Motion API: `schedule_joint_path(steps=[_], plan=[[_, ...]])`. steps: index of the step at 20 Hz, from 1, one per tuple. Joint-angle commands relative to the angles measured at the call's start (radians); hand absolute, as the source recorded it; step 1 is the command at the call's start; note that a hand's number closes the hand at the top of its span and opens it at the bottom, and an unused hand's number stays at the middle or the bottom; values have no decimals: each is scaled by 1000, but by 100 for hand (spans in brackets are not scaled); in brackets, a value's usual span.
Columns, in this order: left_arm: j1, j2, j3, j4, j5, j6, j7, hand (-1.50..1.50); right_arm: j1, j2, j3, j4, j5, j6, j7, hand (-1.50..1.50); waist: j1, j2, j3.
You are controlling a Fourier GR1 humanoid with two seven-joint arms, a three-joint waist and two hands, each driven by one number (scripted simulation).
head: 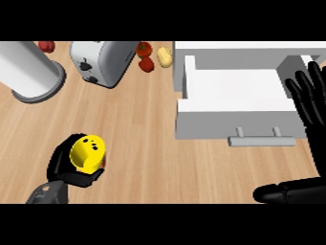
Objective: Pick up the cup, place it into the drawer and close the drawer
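Observation:
A yellow cup (88, 152) lies tilted in my left hand (70, 170), whose black fingers curl round it at the lower left above the wooden counter. The white drawer (193, 91) stands pulled open at the upper right, its inside bare and its grey handle (261, 140) toward me. My right hand (319, 103) is open with straight fingers pointing up, beside the drawer's right wall, thumb (292, 190) low at the right edge.
A white cylinder (20, 72) stands at the upper left. A silver toaster (102, 60) sits behind the counter's middle, with red tomatoes (146, 57) and a pale yellow item (165, 56) beside it. Wooden counter (144, 134) spreads between cup and drawer.

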Motion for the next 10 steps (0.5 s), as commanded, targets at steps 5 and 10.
schedule_joint_path(steps=[5, 10], plan=[[-14, -38, 115, -14, 84, 146, -148, 150, -2, -22, -29, 7, -11, 11, 3, -150, 4, 0, 0], [-8, -41, 88, -139, 98, 139, -116, 150, -1, -28, -55, 16, -55, 33, -15, -150, 8, -2, 1]])
